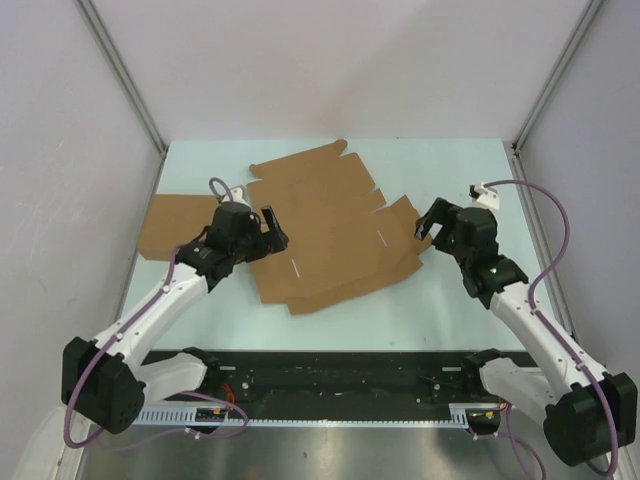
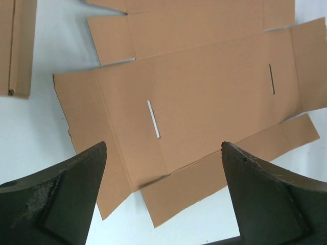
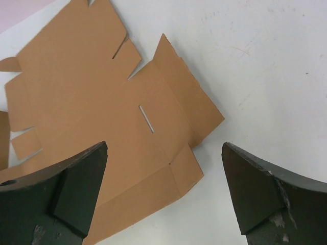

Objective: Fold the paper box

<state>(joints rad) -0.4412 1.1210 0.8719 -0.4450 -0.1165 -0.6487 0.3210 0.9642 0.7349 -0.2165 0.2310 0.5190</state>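
Near edge: 2 arms, 2 claws. Left gripper (image 1: pixel 272 228) is spread wide with nothing between the fingers, sitting over the left margin of the paper box (image 1: pixel 330 225). Right gripper (image 1: pixel 424 222) is also spread wide and empty, at the sheet's right-hand flap; contact with either claw can't be called.

Paper box: 1 off, unfolded, lying flat mid-table (image 1: pixel 440 300) between the two claws. The long axis looks left-to-right, skewed to the table edges with the right end farther back. The tabbed end points at the back wall and the plain edge faces the arm bases. 2 slits (image 2: pixel 153 118) are visible, one towards each claw.

Left of it: 1 other brown cardboard box (image 1: pixel 170 225), folded closed, partly under the left arm.
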